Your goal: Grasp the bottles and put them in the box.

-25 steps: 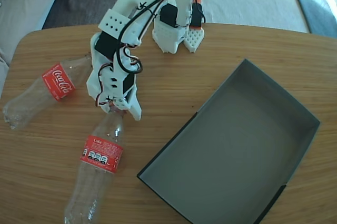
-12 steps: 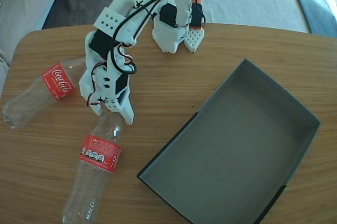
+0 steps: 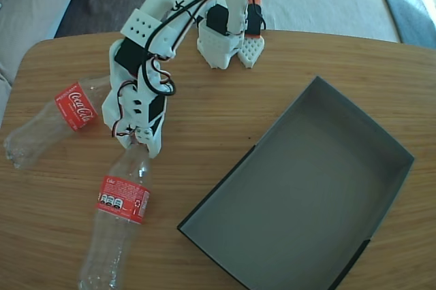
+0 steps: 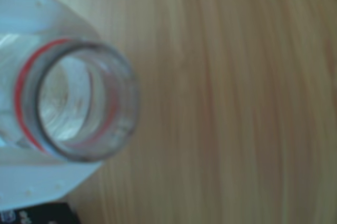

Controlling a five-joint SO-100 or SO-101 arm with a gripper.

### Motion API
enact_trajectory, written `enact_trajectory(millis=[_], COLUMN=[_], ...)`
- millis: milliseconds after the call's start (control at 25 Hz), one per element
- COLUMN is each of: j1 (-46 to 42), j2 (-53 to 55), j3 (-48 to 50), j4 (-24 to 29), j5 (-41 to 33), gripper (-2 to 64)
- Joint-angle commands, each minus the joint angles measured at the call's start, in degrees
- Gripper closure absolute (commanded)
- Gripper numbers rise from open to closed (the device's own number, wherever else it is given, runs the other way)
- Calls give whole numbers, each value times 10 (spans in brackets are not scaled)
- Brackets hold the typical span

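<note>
At the table's left, the pincer point(image 3: 141, 141) is clamped on the near bottle's point(image 3: 117, 218) open neck point(image 4: 79, 103).

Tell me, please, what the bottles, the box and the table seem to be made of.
Bottles: clear, glossy, likely thin plastic; the wood shows through them, with red printed labels.
Box: dark grey, matte, thin walls; perhaps cardboard, cannot tell surely.
Table: light wood or wood-look laminate, with fine straight grain and a smooth satin finish.

In the fixed view the gripper point(image 3: 141, 137) hides the near bottle's point(image 3: 117, 218) neck, its base cut off below; the wrist view is blurred.
</note>
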Motion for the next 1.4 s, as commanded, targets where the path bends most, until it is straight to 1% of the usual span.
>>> enact_trajectory(millis=[0, 320, 360, 400, 480, 520, 880, 920, 1000, 1080, 1160, 1360], j1=[5, 6, 6, 6, 6, 6, 6, 6, 5, 4, 1, -12], j2=[14, 15, 15, 15, 15, 15, 17, 25, 46, 65, 83, 104], j3=[-24, -18, -18, -18, -18, -18, -30, -37, -55, -74, -94, -161], j4=[2, 3, 3, 3, 3, 3, 6, 18, 67, 113, 152, 227], j5=[0, 0, 0, 0, 0, 0, 9, 24, 47, 52, 80, 225], gripper=[431, 443, 459, 490, 573, 600, 609, 609, 612, 612, 612, 612])
